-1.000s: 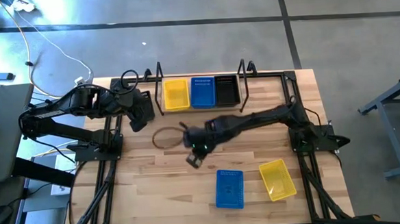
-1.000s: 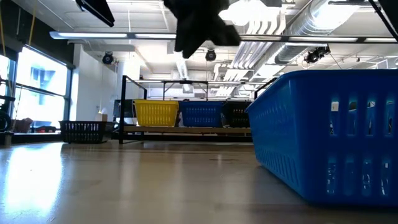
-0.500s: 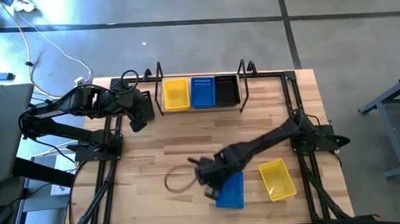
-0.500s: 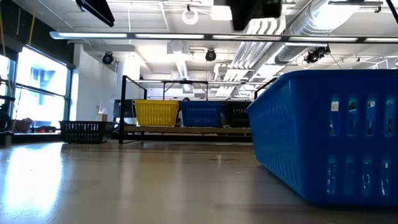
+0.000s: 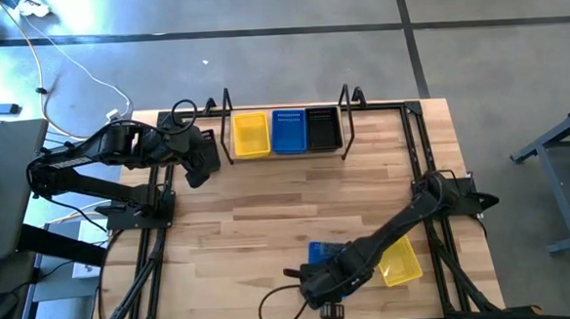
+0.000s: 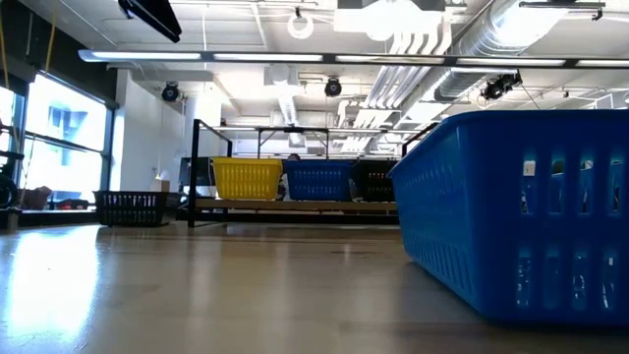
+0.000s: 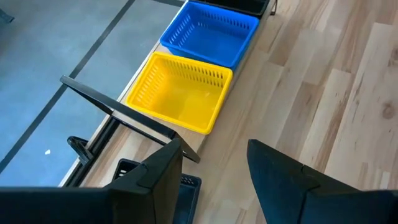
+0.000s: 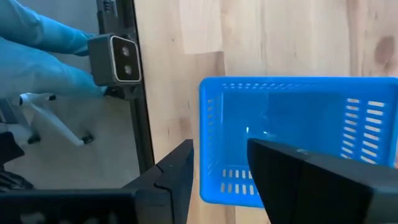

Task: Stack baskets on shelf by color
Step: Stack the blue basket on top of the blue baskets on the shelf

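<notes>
On the shelf (image 5: pixel 287 152) at the table's far edge stand a yellow basket (image 5: pixel 251 134), a blue basket (image 5: pixel 288 130) and a black basket (image 5: pixel 323 128), side by side. Another blue basket (image 8: pixel 298 134) rests on its bottom near the table's near edge, with a yellow basket (image 5: pixel 400 259) to its right. My right gripper (image 8: pixel 221 177) hovers open over that blue basket's near end, touching nothing. My left gripper (image 7: pixel 214 168) waits open left of the shelf, above a black basket (image 6: pixel 131 206) on the table.
The low camera (image 8: pixel 121 59) sits on the black frame rail at the near edge, close to the blue basket (image 6: pixel 521 216). A dark cable loop (image 5: pixel 283 301) hangs from my right arm. Bare wood lies between the shelf and the near baskets.
My right gripper has swept from the middle of the table toward the near edge, ending over the blue basket's near end and leaving the low view. The baskets have stayed in place.
</notes>
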You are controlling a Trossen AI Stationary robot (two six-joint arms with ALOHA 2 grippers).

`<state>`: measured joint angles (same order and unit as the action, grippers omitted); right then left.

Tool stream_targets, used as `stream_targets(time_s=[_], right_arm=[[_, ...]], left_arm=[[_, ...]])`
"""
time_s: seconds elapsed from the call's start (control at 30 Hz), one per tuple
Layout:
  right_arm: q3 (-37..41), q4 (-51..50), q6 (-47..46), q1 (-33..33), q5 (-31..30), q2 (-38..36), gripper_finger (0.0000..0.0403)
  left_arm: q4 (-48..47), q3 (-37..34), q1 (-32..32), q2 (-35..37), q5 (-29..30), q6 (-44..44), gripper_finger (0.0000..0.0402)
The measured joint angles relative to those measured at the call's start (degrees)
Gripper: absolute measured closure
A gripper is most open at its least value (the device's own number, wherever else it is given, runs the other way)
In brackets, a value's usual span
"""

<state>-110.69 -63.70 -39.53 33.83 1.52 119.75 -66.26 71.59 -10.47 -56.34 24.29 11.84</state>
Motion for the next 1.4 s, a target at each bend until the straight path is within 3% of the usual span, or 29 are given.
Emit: stream_targets(time_s=[0.67, 0.77, 0.93, 1.2, 1.4], right_arm=[[0.0, 1.3, -3.9, 1.4, 5.2, 9.9, 0.0269], [0.0, 1.0, -4.0, 1.3, 5.2, 10.1, 0.0292], [0.0, 1.0, -4.0, 0.3, 6.1, 10.1, 0.0387], [0.0, 1.0, -4.0, -3.5, 6.0, 8.2, 0.0397], [0.0, 2.5, -3.1, -7.5, 2.3, 5.1, 0.04]], left_arm=[[0.0, 0.0, 0.0, 0.0, -0.1, 0.0, 0.0232], [0.0, 0.0, 0.0, 0.0, -0.1, 0.0, 0.0232], [0.0, 0.0, 0.0, 0.0, -0.1, 0.0, 0.0232], [0.0, 0.0, 0.0, 0.0, -0.1, 0.0, 0.0232], [0.0, 0.0, 0.0, 0.0, -1.3, -1.6, 0.0232]])
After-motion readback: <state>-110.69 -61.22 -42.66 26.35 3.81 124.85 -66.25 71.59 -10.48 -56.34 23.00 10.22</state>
